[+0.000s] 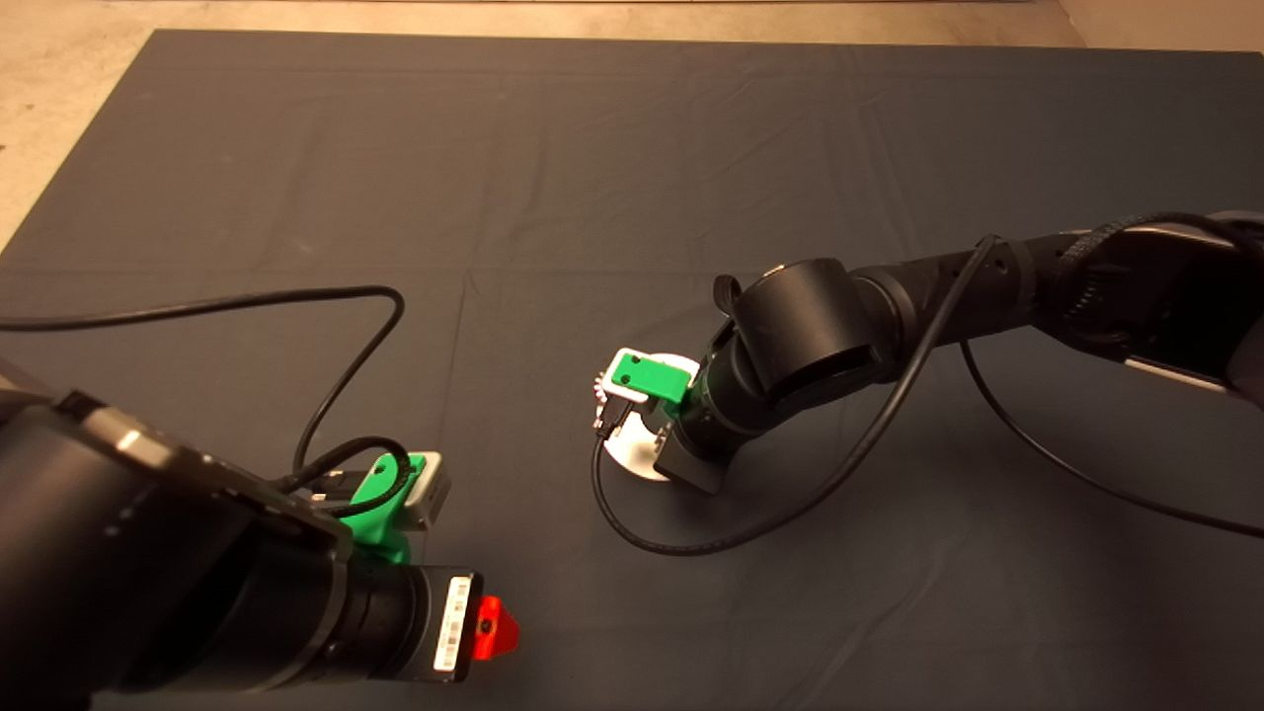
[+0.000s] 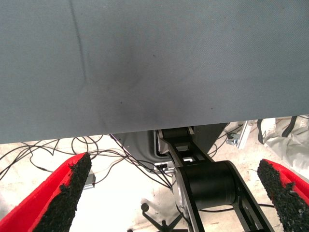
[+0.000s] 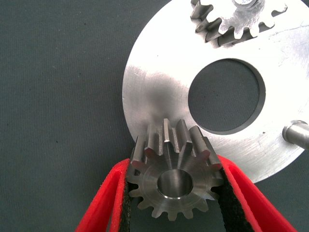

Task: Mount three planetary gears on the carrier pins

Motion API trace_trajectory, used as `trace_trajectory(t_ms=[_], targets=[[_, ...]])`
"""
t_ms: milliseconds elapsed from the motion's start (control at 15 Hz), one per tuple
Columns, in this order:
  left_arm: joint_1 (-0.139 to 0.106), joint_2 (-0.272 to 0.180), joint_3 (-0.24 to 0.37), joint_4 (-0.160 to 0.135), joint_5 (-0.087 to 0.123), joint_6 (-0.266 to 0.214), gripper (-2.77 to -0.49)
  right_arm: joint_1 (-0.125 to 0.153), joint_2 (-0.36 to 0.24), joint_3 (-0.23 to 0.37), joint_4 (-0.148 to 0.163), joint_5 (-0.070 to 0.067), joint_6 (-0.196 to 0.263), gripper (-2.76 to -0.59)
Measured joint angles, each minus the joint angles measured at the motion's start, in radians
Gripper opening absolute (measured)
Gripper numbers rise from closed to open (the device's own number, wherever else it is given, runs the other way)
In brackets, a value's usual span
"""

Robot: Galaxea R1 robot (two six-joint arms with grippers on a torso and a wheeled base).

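Observation:
In the right wrist view my right gripper (image 3: 175, 166) is shut on a planetary gear (image 3: 169, 188), a silver-grey toothed wheel with a centre hole. It hangs over the near rim of the silver round plate (image 3: 159, 92). No pin shows in its hole. A second gear (image 3: 239, 19) sits on the plate's far side, on a pin. One bare carrier pin (image 3: 297, 133) stands upright beside the large central hole. From above, the right arm (image 1: 800, 336) covers most of the plate (image 1: 624, 458). My left gripper (image 2: 176, 188) waits open at the mat's lower left.
A black cable (image 1: 691, 543) loops above the mat just in front of the plate, and another cable (image 1: 365, 326) trails from the left arm. The left wrist view shows the mat's edge with floor cables and a black stand (image 2: 207, 183) beyond.

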Motion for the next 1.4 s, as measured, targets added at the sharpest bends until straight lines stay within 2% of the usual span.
trace_trajectory(t_ms=[533, 800, 1067, 1400], targets=[[0.0, 0.002, 0.0, 0.0, 0.0, 0.0, -0.77, 0.0, -0.002, 0.024, -0.016, 0.0, 0.004, -2.31], [0.0, 0.002, 0.001, 0.0, 0.0, 0.0, -0.77, -0.017, -0.013, 0.038, -0.017, 0.001, 0.007, -2.31], [0.0, 0.002, 0.001, 0.0, 0.0, 0.0, -0.77, -0.022, -0.022, 0.044, -0.021, 0.0, 0.007, -2.31], [0.0, 0.002, 0.001, 0.0, 0.0, 0.0, -0.77, -0.024, -0.027, 0.046, -0.051, 0.001, 0.007, -2.31]])
